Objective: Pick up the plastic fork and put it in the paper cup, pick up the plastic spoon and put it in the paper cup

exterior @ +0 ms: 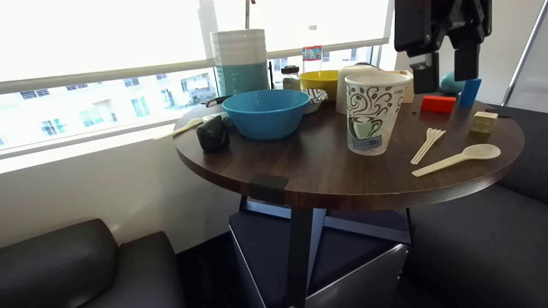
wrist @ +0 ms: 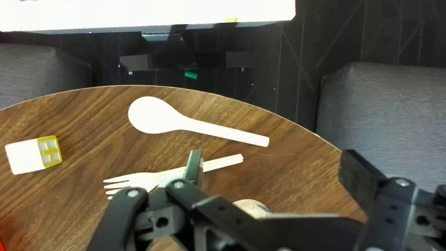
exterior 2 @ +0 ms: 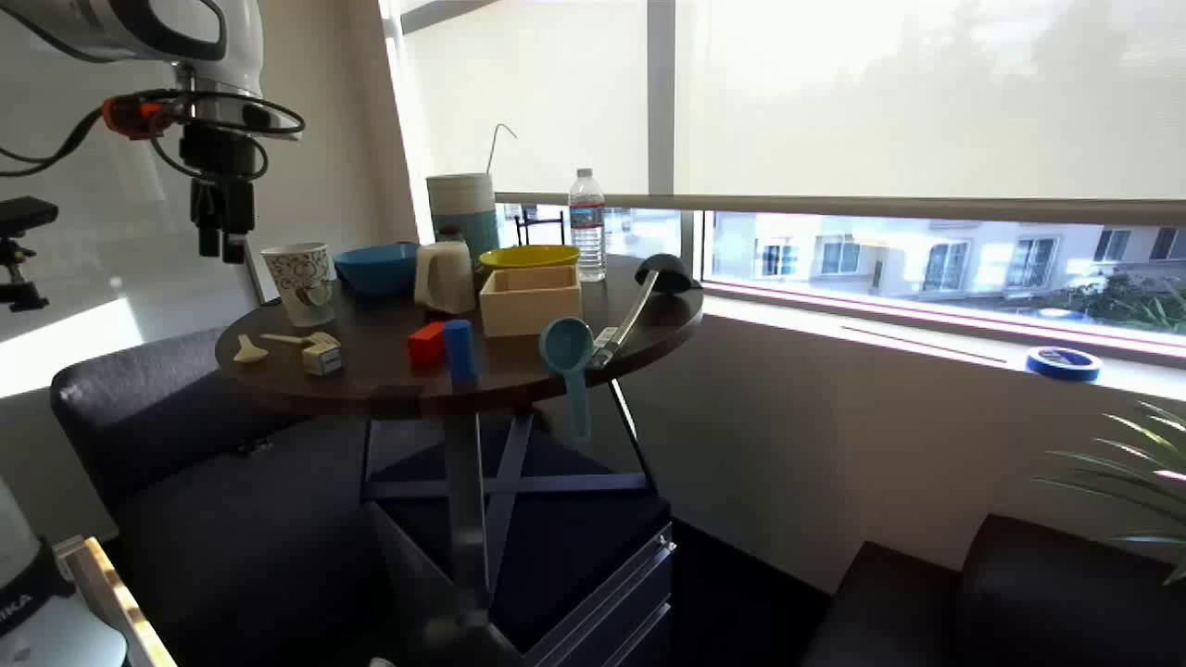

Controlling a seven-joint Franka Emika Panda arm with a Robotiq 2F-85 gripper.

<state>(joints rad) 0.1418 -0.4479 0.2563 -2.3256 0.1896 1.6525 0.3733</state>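
1. Pale blinds [exterior: 98, 38] glow behind a round dark-wood table [exterior: 317, 171] in an exterior view. Toward its near right edge lies the plastic spoon [exterior: 466, 155], bowl to the right, handle slanting toward the near edge. The plastic fork [exterior: 424, 147] lies near it but apart, farther in from the edge, between the spoon and the paper cup [exterior: 371, 115].
2. The cup stands upright. A blue bowl [exterior: 265, 117] sits closer to the left edge, and a cream utensil [exterior: 188, 125] juts out past that edge.
3. Above the table's right side hangs the gripper [exterior: 446, 79], pointing down, its jaws apart with a plain gap.
4. In an exterior view, a water bottle [exterior 2: 586, 227] stands toward the far edge; a wooden box [exterior 2: 530, 310], a red block [exterior 2: 427, 345] and a blue block [exterior 2: 460, 350] sit closer to the near edge, and a teal scoop [exterior 2: 567, 347] sticks out past it.
5. Spoon and fork lie toward the left edge there, with a small cube [exterior 2: 322, 358] partly covering the fork. How wide the jaws stand is hard to judge from that side.
6. In the wrist view, the spoon lies close to the table's curved edge. The fork lies farther in, one jaw crossing in front of its handle.
7. Both jaws show wide apart; grey seats [wrist: 383, 115] flank the table beyond its edge.
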